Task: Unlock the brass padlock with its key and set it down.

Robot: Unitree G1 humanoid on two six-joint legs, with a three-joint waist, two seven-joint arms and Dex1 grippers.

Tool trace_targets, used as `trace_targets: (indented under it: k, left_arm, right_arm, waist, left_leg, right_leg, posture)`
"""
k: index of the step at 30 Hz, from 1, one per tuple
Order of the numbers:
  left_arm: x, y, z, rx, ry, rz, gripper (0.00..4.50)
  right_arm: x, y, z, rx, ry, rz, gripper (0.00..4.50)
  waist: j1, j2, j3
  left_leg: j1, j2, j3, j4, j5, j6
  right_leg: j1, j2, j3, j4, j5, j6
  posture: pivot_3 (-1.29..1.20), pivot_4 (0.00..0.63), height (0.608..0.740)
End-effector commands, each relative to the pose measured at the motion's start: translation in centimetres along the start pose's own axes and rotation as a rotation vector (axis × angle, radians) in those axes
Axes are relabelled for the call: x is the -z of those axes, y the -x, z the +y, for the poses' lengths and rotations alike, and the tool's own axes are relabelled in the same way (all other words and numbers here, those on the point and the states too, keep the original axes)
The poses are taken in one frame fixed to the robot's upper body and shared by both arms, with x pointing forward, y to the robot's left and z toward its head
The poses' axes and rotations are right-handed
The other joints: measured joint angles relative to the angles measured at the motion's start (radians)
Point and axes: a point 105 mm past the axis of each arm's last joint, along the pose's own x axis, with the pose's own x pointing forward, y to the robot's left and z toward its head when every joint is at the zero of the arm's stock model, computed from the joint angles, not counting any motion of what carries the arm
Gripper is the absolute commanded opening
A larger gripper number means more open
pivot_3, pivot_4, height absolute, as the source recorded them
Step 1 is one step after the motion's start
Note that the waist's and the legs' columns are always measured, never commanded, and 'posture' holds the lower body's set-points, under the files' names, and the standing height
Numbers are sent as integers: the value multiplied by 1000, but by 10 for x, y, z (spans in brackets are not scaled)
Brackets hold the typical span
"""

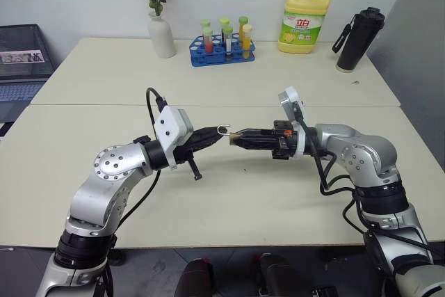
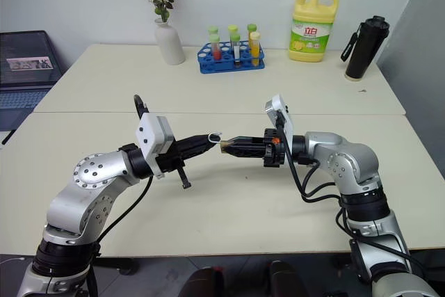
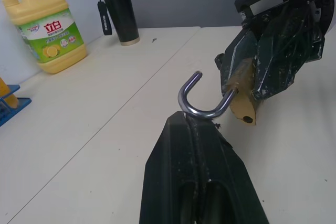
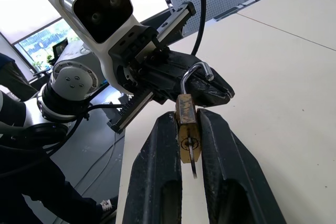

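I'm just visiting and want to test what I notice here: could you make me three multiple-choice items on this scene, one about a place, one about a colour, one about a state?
1. Where is the brass padlock?
A. lying on the table
B. between the right gripper's fingers
C. in the tube rack

2. What colour is the rack of tubes?
A. blue
B. red
C. white

3. How is the padlock's shackle?
A. locked shut
B. missing
C. swung open

Answers: B, the body sits clamped there in the right wrist view; A, blue rack at the table's back; C, one shackle end hangs free.

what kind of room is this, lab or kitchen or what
Probably a lab or office workroom staged for robot trials, not a kitchen: plain pale tables against a bare wall, a blue rack of coloured test tubes, and a laptop at the side. The dish soap bottle looks like a prop.
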Motion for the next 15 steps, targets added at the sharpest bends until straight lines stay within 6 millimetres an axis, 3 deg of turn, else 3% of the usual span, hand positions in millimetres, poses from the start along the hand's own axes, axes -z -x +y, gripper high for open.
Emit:
trace_targets:
  k: [1,15]
  left_arm:
    - [-15,1,4,-17,-39,-53,0]
    - [-19,2,12,-53,-48,-78,0]
  right_arm:
    - [-9,0,8,-31,41,-16,149]
    - [-8,1,8,-28,40,-10,149]
  waist:
    - [0,0,0]
    - [0,0,0]
  left_leg:
    - [0,0,0,0,0,0]
    - [0,0,0,0,0,0]
  right_leg:
    - [0,0,0,0,0,0]
    - [0,0,0,0,0,0]
  posture:
    - [0,150,740]
    - [0,150,740]
